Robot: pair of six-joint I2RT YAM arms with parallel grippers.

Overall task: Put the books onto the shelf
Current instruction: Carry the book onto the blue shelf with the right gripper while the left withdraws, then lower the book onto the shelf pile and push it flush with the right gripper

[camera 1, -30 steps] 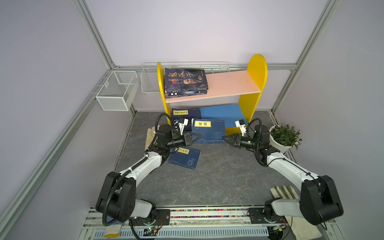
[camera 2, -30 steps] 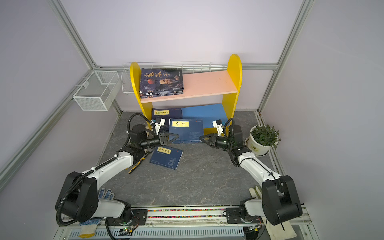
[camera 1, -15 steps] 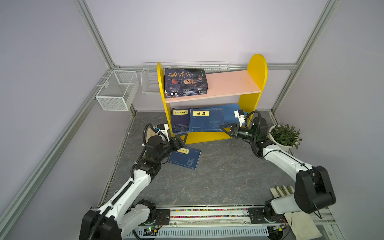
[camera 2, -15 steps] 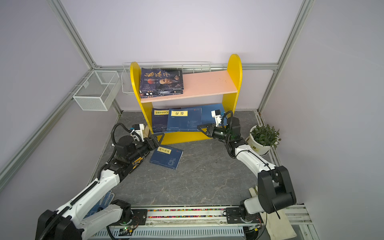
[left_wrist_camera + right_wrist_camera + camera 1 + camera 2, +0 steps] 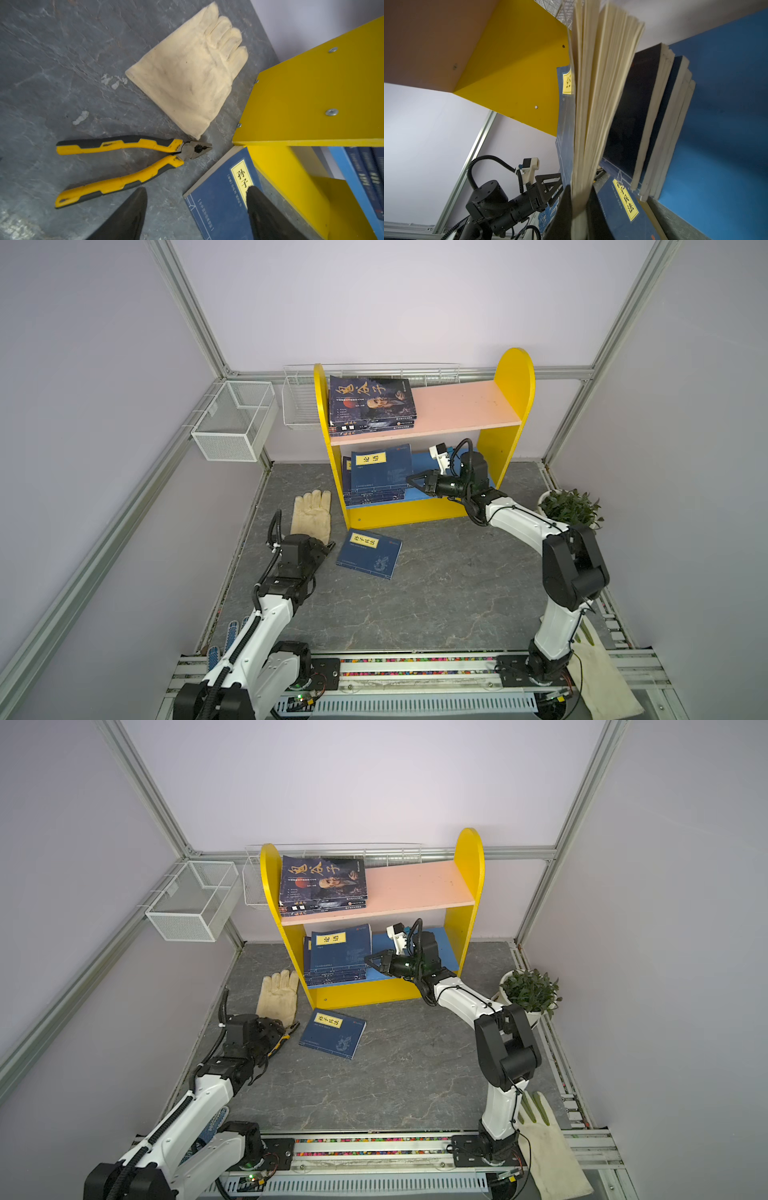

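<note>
The shelf (image 5: pixel 505 406) has a stack of dark glossy books (image 5: pixel 370 404) on its pink upper board and a pile of navy books (image 5: pixel 380 475) on the blue lower board. My right gripper (image 5: pixel 410 480) reaches into the lower tier. It is shut on the page edge of the top navy book (image 5: pixel 593 104), whose pages fan out. Another navy book (image 5: pixel 369 553) with a yellow label lies on the floor in front of the shelf. My left gripper (image 5: pixel 196 192) hovers open at that book's left corner, holding nothing.
Yellow-handled pliers (image 5: pixel 124 164) and a cream glove (image 5: pixel 187 76) lie on the floor left of the shelf, close to my left gripper. A potted plant (image 5: pixel 569 508) stands at the right. White wire baskets (image 5: pixel 232 420) hang on the left wall. More gloves (image 5: pixel 548 1139) lie by the front rail.
My left gripper opened, let go of the navy book and drew back to the front left. My right gripper carried that book onto the pile on the lower board and still grips it.
</note>
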